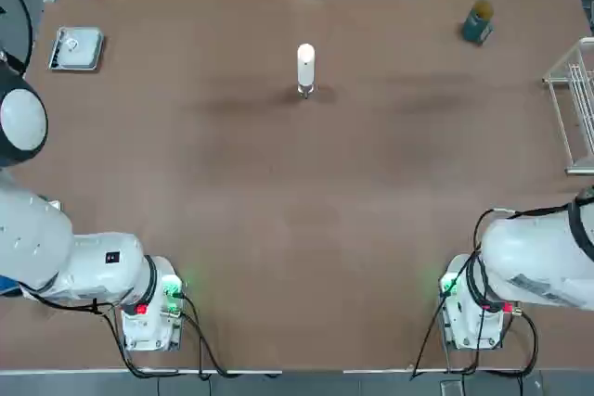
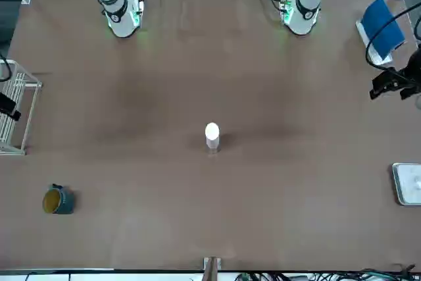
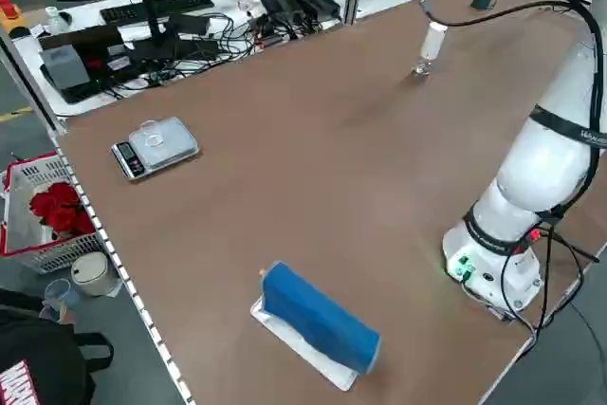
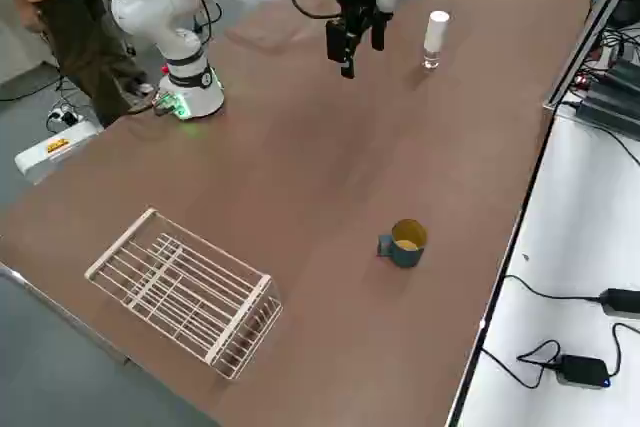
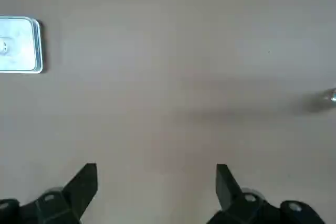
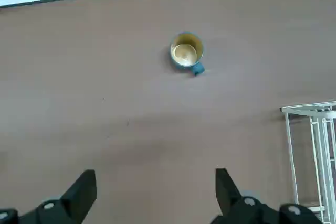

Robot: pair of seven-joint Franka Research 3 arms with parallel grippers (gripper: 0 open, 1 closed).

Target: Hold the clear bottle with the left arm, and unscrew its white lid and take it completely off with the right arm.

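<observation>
Brown worktop (image 1: 297, 229) w/ both arms based at the near edge. Left arm (image 1: 56, 257) is pulled back over the near-left corner. Right arm (image 1: 538, 261) is likewise over the near-right.

Left jaws, per left wrist view: spread wide, nothing betw. them, hanging over bare worktop. Right jaws, per right wrist view: also spread wide and holding nothing.

Wire rack (image 1: 575, 108) sits at the right edge. A blue roll (image 3: 318, 320) on a white base lies at the left edge nr the left arm. A small scale (image 1: 76, 48) is in the far-left corner w/ a clear item on its plate. A teal mug (image 1: 478, 22) stands far right, upright, inside yellowish (image 6: 185, 52).

Clear bottle (image 1: 304, 90) stands upright mid-width on the far half of the worktop. White lid (image 1: 305, 64) is on it. It is well apart from both jaws, touched by neither. It only just shows at the edge of the left wrist view, and not at all in the right wrist view.
</observation>
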